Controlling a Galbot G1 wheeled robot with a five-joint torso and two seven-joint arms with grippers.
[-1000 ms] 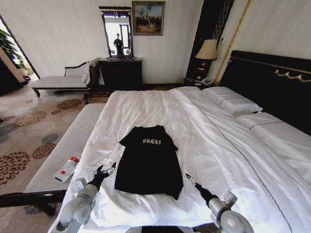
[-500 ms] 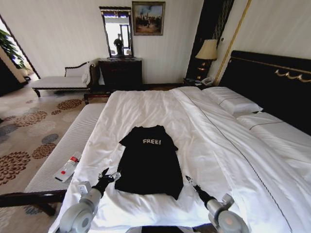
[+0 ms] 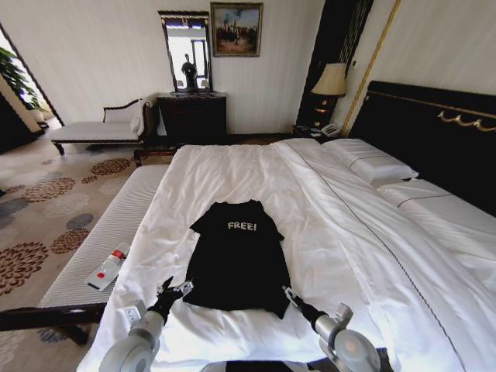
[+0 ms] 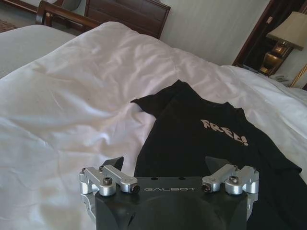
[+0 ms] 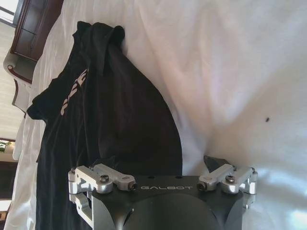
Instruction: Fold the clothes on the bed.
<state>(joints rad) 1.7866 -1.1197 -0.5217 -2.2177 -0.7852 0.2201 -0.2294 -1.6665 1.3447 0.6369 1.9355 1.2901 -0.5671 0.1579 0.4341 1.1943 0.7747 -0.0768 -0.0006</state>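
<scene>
**Both grippers at shirt hem**

The black T-shirt (image 3: pixel 236 256) lay flat on the white duvet (image 3: pixel 333 232) near the bed's (image 3: pixel 434 139) foot, "FREE!" facing up. Left gripper (image 3: pixel 172 291) sat at the hem's left corner, jaws apart. Right gripper (image 3: pixel 288 294) sat at the right corner, jaws spread, straddling the shirt's edge.

Pale striped walls, framed painting (image 3: pixel 235 29) above a dark dresser (image 3: pixel 191 116) — mirror (image 3: pixel 186 53) alongside, unlit bedside lamp (image 3: pixel 331 80), floral carpet (image 3: pixel 43 213), white chaise (image 3: pixel 97 129).
</scene>
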